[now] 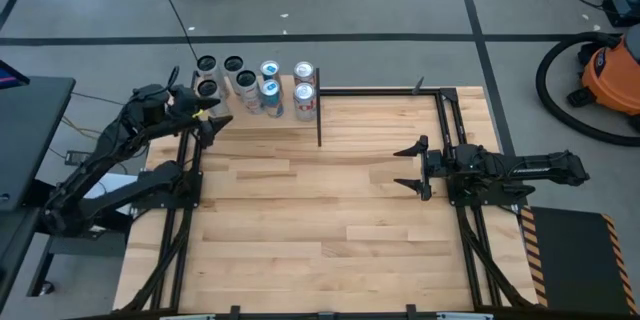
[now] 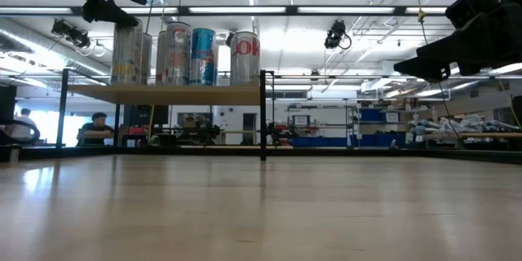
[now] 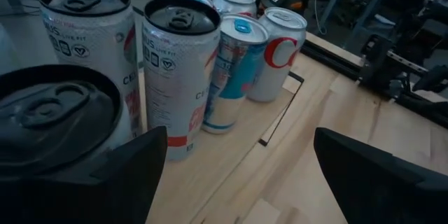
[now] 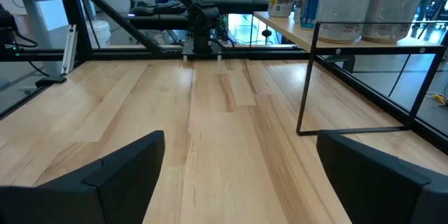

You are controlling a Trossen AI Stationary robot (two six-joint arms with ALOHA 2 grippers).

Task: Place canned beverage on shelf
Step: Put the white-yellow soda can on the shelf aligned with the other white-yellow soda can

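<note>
Left tool (image 1: pixel 205 110) beside crowded cans (image 1: pixel 268 88)

Overhead looks straight down, low view level across tabletop, both wrist cameras close; all share the shelf (image 1: pixel 262 110).

My left arm, a dark six-joint limb, reaches from about eight o'clock toward eleven o'clock, wrist bent, its black two-finger left gripper (image 1: pixel 207 120) spread wide and holding nothing. From the left wrist view, both dark fingers (image 3: pixel 371 171) stand far apart. My right arm lies stretched flat from three o'clock toward the centre, its black two-finger right gripper (image 1: pixel 411 168) likewise agape and empty, fingertips pointing to nine o'clock, raised above the surface.
</note>
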